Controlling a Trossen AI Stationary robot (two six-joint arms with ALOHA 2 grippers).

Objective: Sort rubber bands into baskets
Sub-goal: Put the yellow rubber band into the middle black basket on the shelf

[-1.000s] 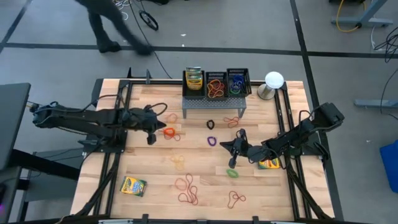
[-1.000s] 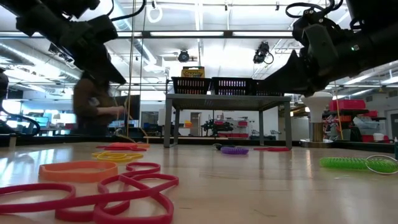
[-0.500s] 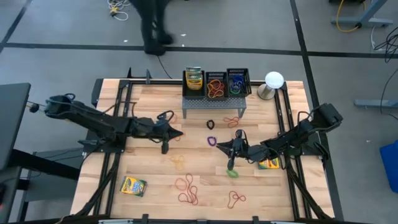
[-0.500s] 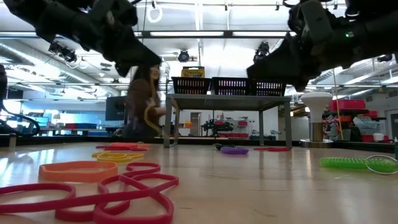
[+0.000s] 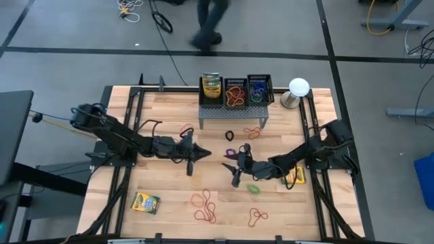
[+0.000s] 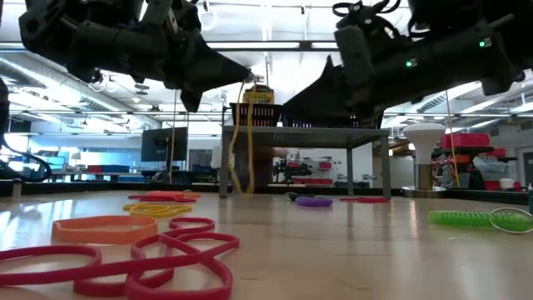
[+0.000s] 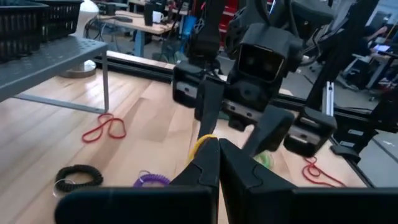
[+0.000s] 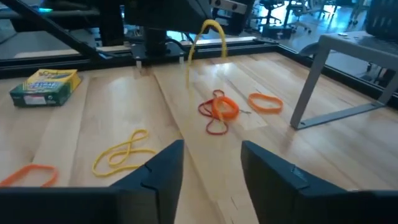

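Observation:
My left gripper [image 5: 205,154] reaches in from the table's left to its middle, shut on a yellow rubber band [image 6: 241,158] that dangles under its tip. My right gripper [image 8: 211,163] faces it from the right, open, a short way from the band [image 8: 208,37] and touching nothing. More rubber bands lie flat on the wood: red [image 5: 252,131], black [image 5: 230,135], purple [image 5: 230,153], green [image 5: 253,189], orange-red [image 5: 205,207]. The black baskets [image 5: 247,91] stand in a row on a grey stand [image 5: 234,112] at the far edge. My left gripper pinches the yellow band's top end [image 7: 203,142] between its two fingertips [image 7: 208,158]. The fingers lie about level and come from the table's left. The band hangs slack below them as a long narrow loop [image 6: 240,167], apparently clear of the table.
Crayon boxes [image 5: 293,178] lie at the near left [image 5: 145,202] and under the right arm; another stands in the row with the baskets [image 5: 211,86]. A white lamp-like object [image 5: 299,91] stands at the far right. More bands lie near the front edge [image 5: 256,217].
My left gripper has swung from the left part of the table toward its middle and tipped from slanting down to about level, lifting the yellow band off the wood. My right gripper has moved left toward it and opened.

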